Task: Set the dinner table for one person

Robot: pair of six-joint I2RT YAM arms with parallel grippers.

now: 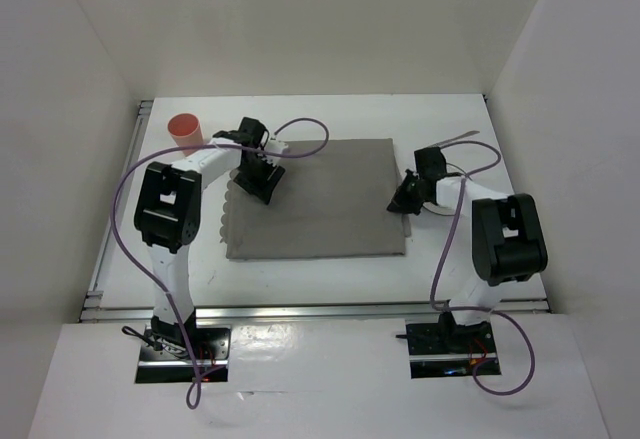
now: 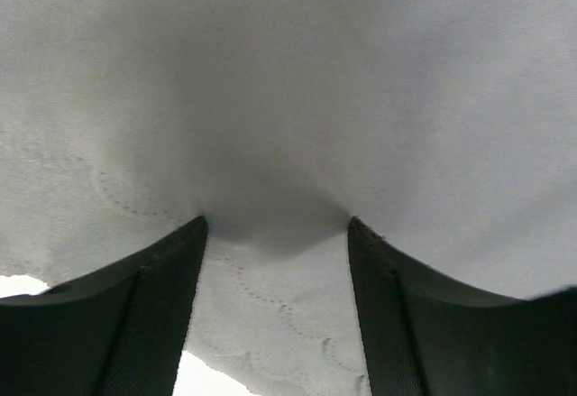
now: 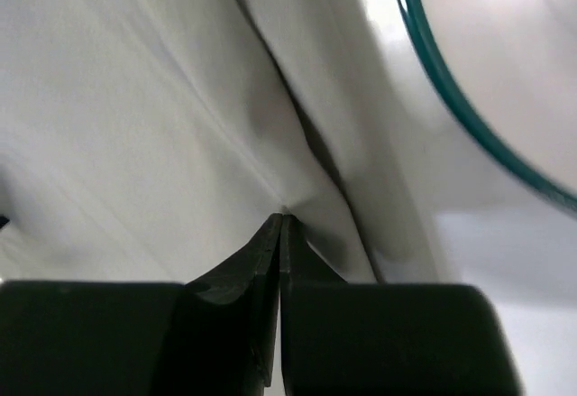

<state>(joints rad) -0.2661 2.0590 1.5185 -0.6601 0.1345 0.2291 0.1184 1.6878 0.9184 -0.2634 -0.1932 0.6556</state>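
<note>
A grey cloth mat [image 1: 320,199] lies spread on the white dinner table [image 1: 430,119]. My left gripper [image 1: 265,181] is over the mat's upper left part, near its scalloped left edge. In the left wrist view it [image 2: 277,223] stands open, tips down on the mat [image 2: 288,71], with cloth lying between the fingers [image 2: 153,306]. My right gripper [image 1: 400,204] is at the mat's right edge. Its jaws [image 3: 282,217] are shut on a pinch of the mat [image 3: 135,98], and creases run out from the tips.
An orange cup [image 1: 186,129] stands upright at the table's far left, just behind the left arm. A round white plate with a teal rim [image 3: 505,44] shows close by the right gripper, to its right. Metal rails [image 1: 300,309] run along the front and left edges. White walls enclose the table.
</note>
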